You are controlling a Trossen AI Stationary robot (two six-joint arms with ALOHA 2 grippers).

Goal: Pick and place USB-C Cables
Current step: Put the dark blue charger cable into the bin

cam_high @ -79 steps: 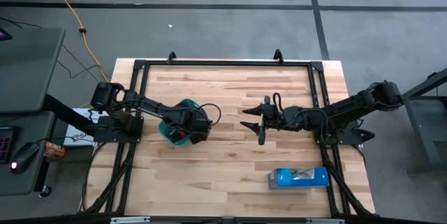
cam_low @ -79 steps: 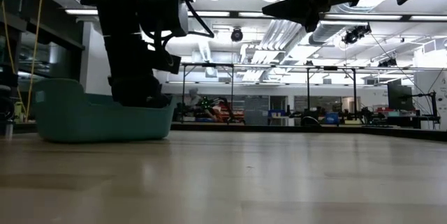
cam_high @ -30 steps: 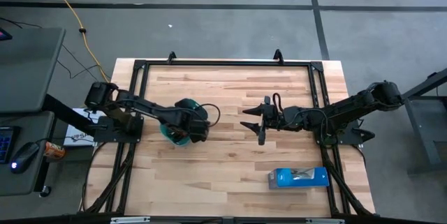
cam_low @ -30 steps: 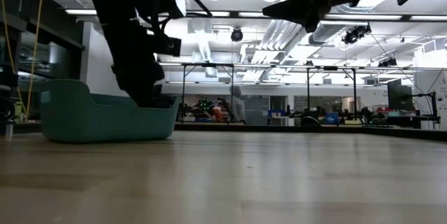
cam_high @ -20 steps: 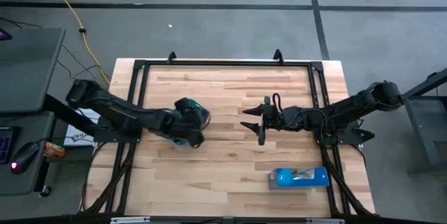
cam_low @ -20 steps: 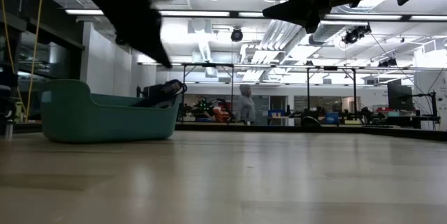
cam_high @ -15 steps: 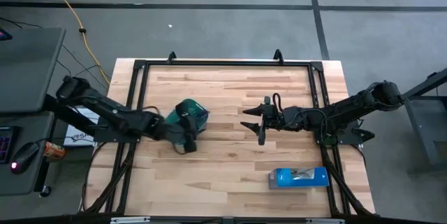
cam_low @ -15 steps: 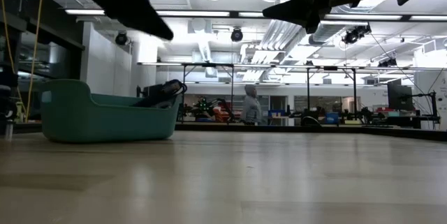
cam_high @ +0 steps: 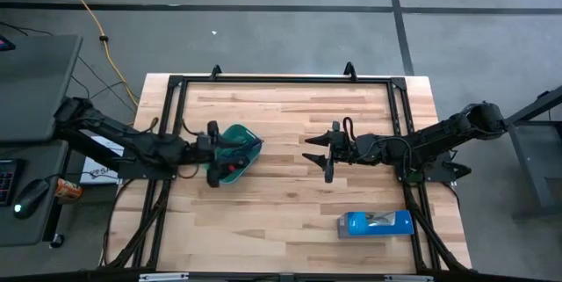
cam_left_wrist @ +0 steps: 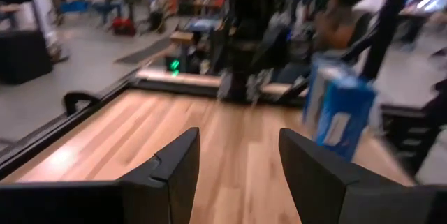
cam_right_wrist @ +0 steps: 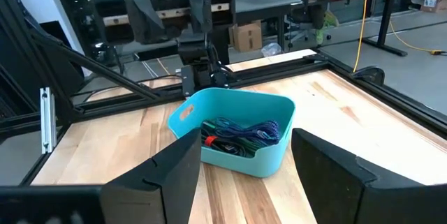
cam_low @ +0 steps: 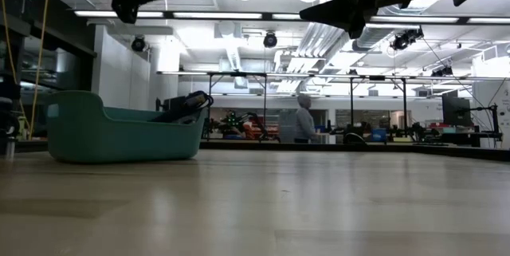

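Right wrist view: the USB-C Cables [cam_right_wrist: 241, 134] lie heaped inside a teal tray [cam_right_wrist: 269, 160], a blue-purple bundle uppermost with its long axis running across the tray from wall to wall, a darker bundle with a red tip beside it. Individual cables cannot be told apart further. The tray sits on the wooden tabletop [cam_high: 290, 212] left of centre, touching no other object. Seen from overhead, the left claw [cam_high: 213, 154] hangs at the tray's left rim, its fingers [cam_left_wrist: 174, 175] spread apart and empty. The right claw [cam_high: 318, 152] hovers well apart to the tray's right, near the middle of the tabletop, fingers [cam_right_wrist: 174, 175] likewise parted with nothing between them. A bright blue box [cam_high: 376, 223] rests near the front right corner, far from the tray. Beyond the tabletop, in the low view, a person [cam_low: 302, 119] stands in the workshop.
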